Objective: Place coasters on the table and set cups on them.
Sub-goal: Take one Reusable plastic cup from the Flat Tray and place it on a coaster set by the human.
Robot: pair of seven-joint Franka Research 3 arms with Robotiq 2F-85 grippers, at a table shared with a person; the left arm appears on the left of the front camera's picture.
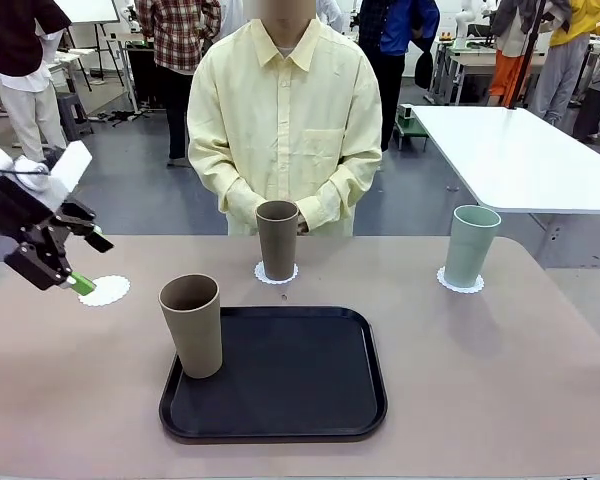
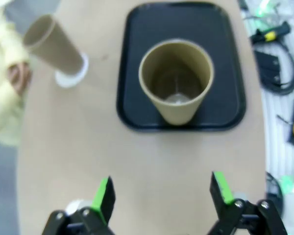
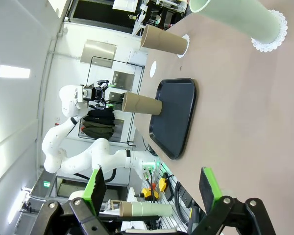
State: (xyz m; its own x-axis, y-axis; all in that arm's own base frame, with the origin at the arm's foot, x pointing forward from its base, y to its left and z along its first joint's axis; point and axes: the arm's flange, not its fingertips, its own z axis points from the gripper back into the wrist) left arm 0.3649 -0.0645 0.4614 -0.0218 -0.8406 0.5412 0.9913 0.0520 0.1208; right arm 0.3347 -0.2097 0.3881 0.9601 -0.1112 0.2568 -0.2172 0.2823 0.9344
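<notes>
On the beige table [image 1: 500, 370], one tan cup [image 1: 192, 325] stands at the left edge of the black tray [image 1: 300, 390]. A second tan cup [image 1: 277, 238] stands on a lacy white coaster [image 1: 276, 274] in front of the person. At the right, the mint cup [image 1: 470, 245] rests on its own coaster [image 1: 460, 284]. A bare coaster [image 1: 105, 290] lies at the left, with my open left gripper [image 1: 88, 262] just above its near edge. In the left wrist view that gripper [image 2: 161, 193] faces the tray cup [image 2: 176, 83]. My right gripper [image 3: 152, 185] is open and holds nothing, well short of the mint cup [image 3: 235, 17].
The person stands at the far side with hands [image 1: 280, 212] clasped behind the middle cup. A white-topped table [image 1: 520, 150] stands at the back right. Cables and tools [image 2: 277, 58] lie beyond the table's edge in the left wrist view.
</notes>
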